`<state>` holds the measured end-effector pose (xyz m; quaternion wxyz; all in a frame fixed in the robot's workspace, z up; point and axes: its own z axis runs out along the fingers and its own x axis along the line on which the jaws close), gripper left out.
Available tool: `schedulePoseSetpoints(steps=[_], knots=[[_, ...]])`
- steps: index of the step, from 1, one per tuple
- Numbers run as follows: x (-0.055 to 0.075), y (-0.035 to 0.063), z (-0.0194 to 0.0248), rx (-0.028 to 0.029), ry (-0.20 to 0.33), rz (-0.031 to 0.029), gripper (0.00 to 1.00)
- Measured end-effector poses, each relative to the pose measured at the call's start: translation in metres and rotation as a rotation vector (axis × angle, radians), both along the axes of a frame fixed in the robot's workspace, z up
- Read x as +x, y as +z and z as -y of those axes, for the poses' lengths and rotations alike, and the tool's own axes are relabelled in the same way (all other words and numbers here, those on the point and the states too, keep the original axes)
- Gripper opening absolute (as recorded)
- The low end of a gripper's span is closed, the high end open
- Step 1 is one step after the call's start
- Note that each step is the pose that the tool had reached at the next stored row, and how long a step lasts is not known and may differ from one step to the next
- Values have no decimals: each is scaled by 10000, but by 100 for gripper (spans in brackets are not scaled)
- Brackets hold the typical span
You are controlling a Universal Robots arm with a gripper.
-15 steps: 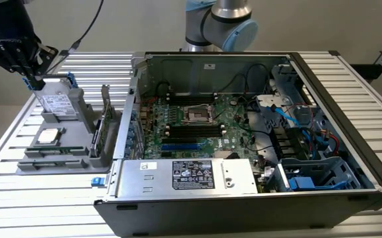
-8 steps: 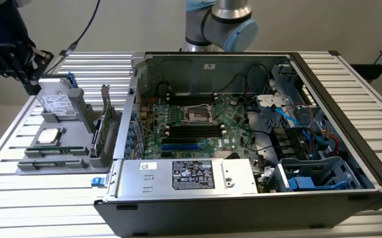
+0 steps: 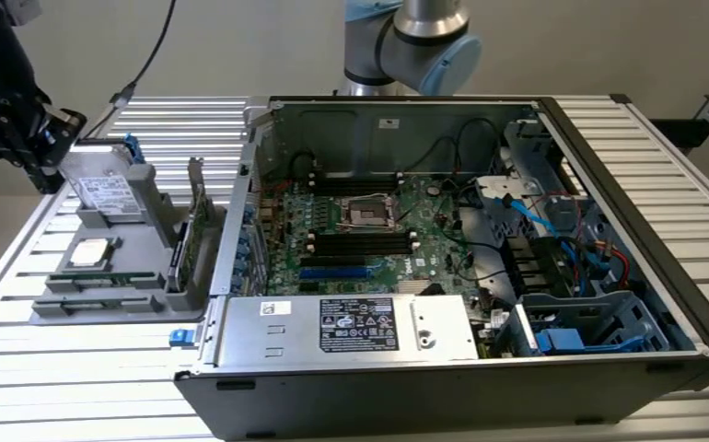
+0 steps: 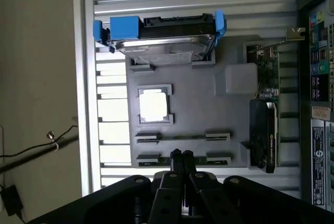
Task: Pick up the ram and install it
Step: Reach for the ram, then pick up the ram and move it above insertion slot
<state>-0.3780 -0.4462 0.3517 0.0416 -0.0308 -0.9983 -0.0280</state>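
The ram (image 4: 163, 160) is a thin green stick lying in a slot of the grey parts tray (image 4: 198, 104); in the exterior view the ram (image 3: 99, 279) sits near the tray's front. A second thin stick (image 4: 182, 137) lies in the slot beside it. My gripper (image 4: 181, 155) hangs some way above the tray, its two dark fingers pressed together with nothing between them, lined up over the ram's middle. From outside, the gripper (image 3: 33, 138) is at the exterior view's far left, above the tray's back corner.
The tray also holds a grey drive with blue clips (image 4: 162, 38), a square silver processor (image 4: 154, 105) and an upright card (image 4: 266, 114). The open computer case (image 3: 478, 230) stands at the exterior view's right, its motherboard (image 3: 367, 230) with black memory slots exposed.
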Motion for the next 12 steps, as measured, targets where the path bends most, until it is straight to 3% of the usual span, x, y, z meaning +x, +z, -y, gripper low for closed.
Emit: schedulePoseSetpoints(steps=[12], knots=[[0, 0, 2, 75, 0, -1, 10]])
